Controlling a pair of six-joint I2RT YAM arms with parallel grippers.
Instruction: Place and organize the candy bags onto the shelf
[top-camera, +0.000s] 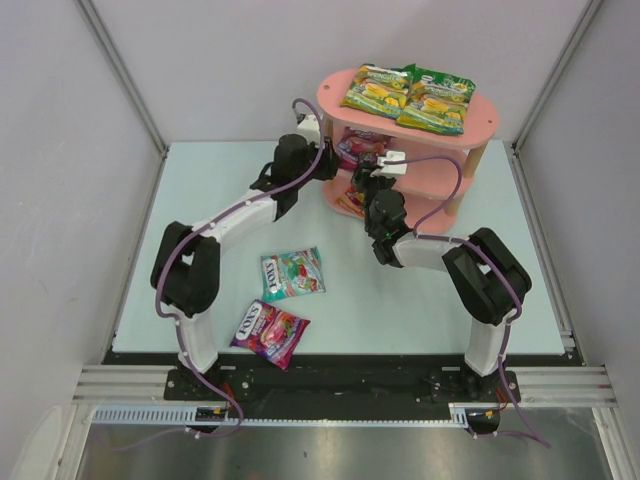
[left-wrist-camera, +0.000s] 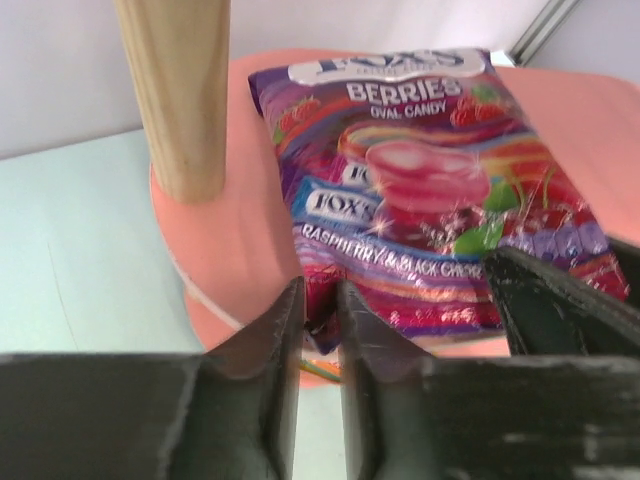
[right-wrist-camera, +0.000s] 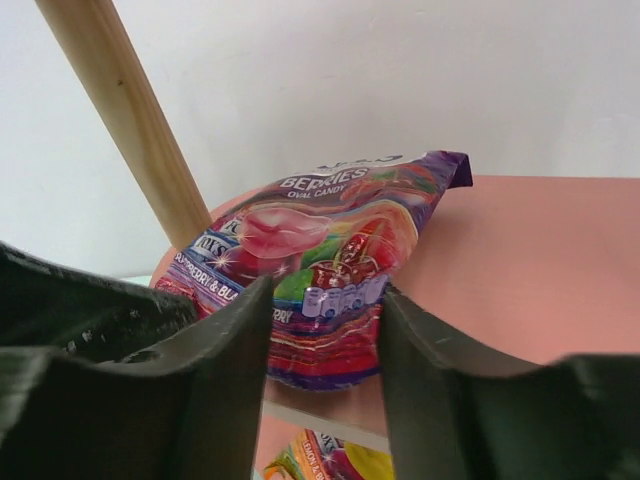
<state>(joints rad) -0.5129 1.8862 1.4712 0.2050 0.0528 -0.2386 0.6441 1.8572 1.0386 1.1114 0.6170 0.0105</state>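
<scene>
Your left end effector (left-wrist-camera: 318, 305) stands barely parted at a corner of the purple Fox's Berries bag (left-wrist-camera: 430, 190). Your right end effector (right-wrist-camera: 325, 320) is released and straddles that bag's near edge. The bag lies flat on the middle tier of the pink shelf (right-wrist-camera: 520, 250), beside a wooden post (left-wrist-camera: 185, 90).

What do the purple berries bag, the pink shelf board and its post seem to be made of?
The purple berries bag looks like thin glossy plastic film: glints and creases. The pink shelf board is smooth and matt, perhaps painted wood; no grain shows. The post seems bare light wood, faint lengthwise grain.
</scene>
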